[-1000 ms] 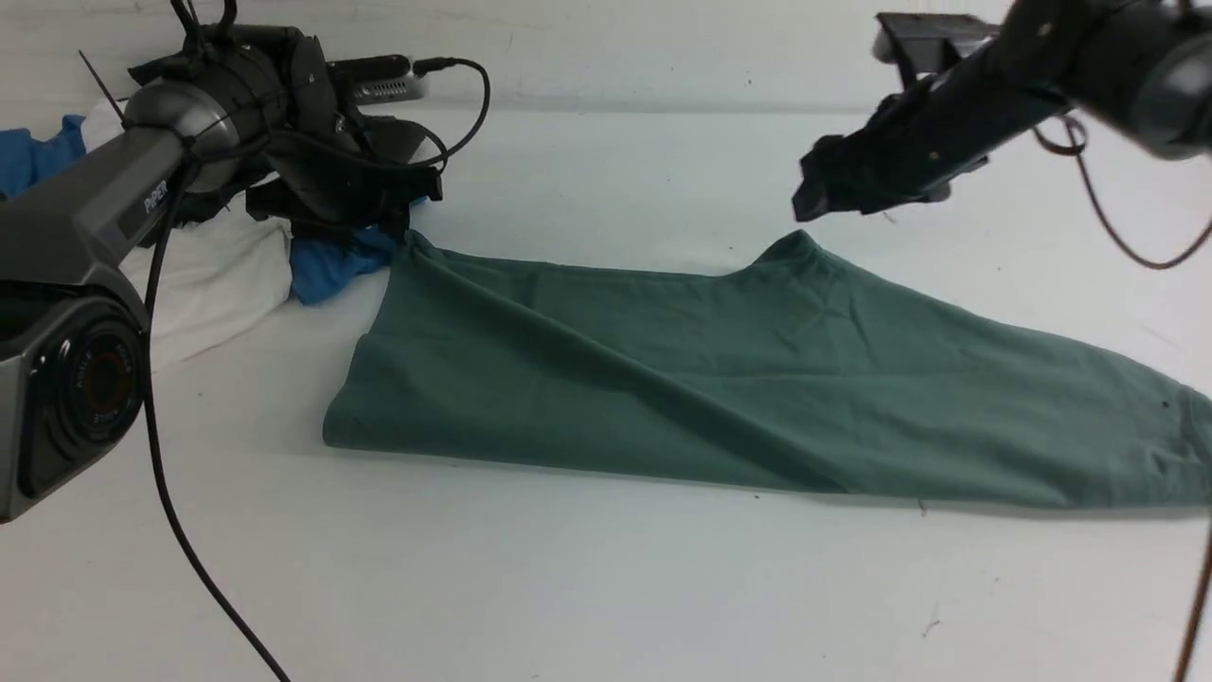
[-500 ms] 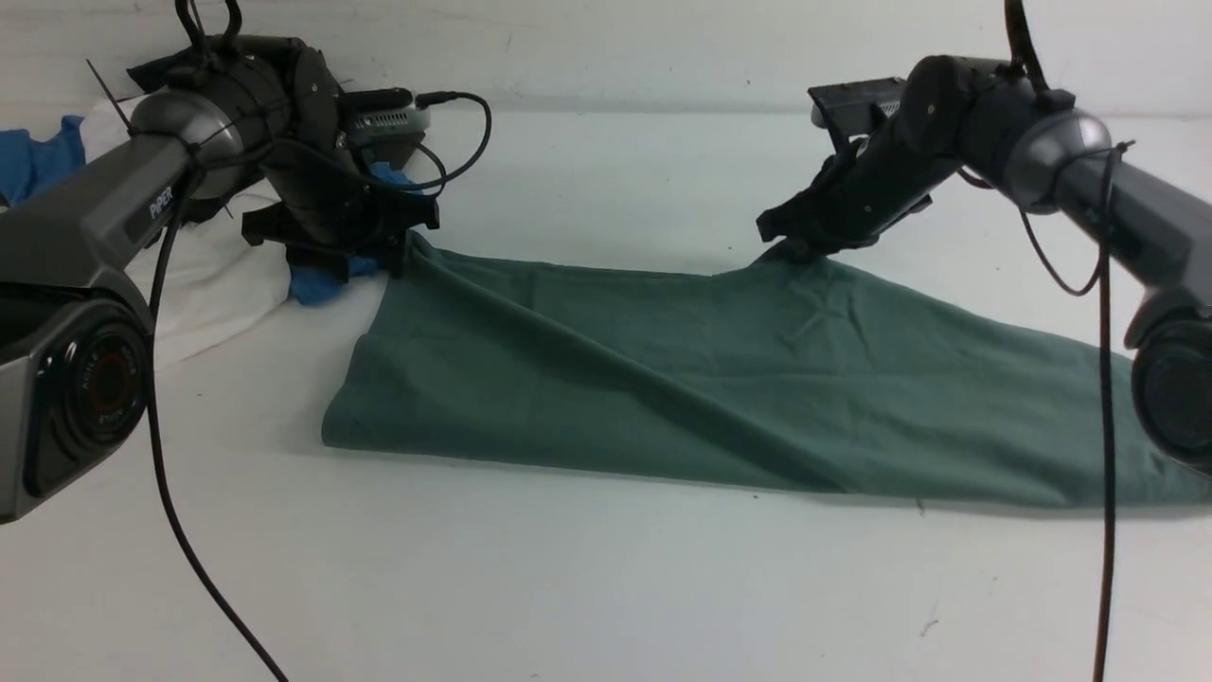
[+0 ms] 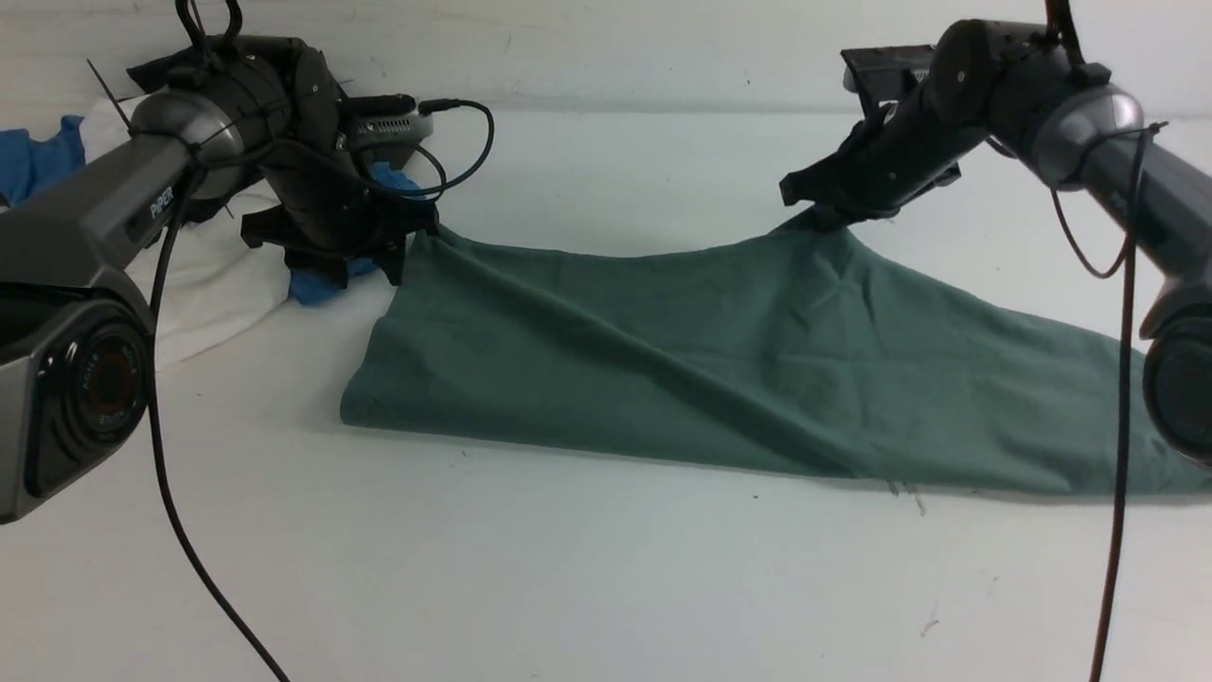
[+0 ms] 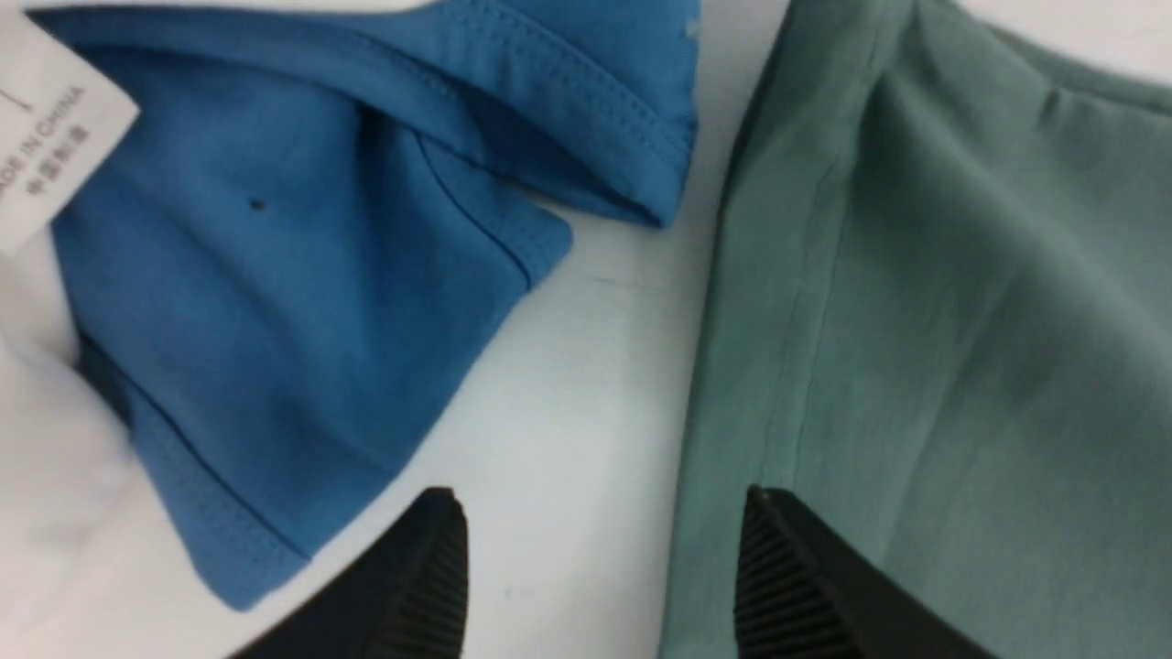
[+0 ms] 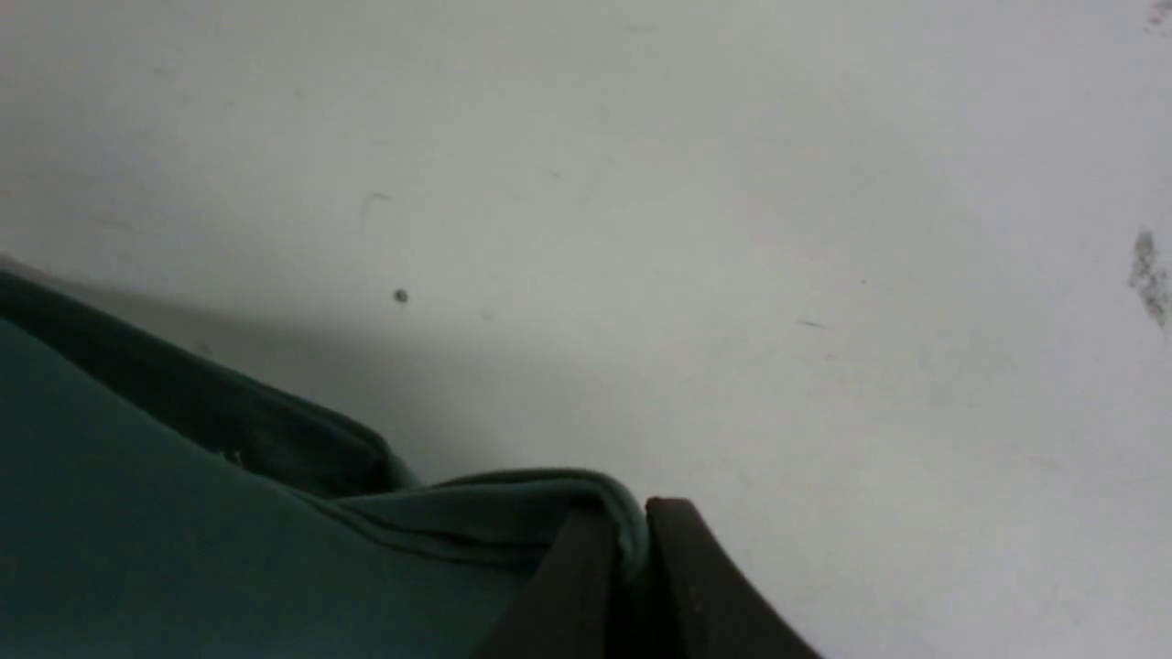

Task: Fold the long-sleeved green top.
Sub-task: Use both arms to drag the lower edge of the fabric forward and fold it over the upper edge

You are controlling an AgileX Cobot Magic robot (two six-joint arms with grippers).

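Two hands set up the fold of the green top [image 3: 720, 360] on the counter [image 3: 587, 587]. The right hand [image 3: 826, 216] pinches its far edge, and the left hand [image 4: 600, 558] gapes wide at its far corner. Next, the left hand probably needs to close there.

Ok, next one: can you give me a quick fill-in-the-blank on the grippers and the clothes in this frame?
1. The right gripper is ____ on the far edge of the sage-green cotton long-sleeved top.
2. The left gripper has its jaws ____, with nothing held between them.
3. The crumpled blue cotton garment lies to the robot's ____ of that top.
Missing words: shut; open; left.
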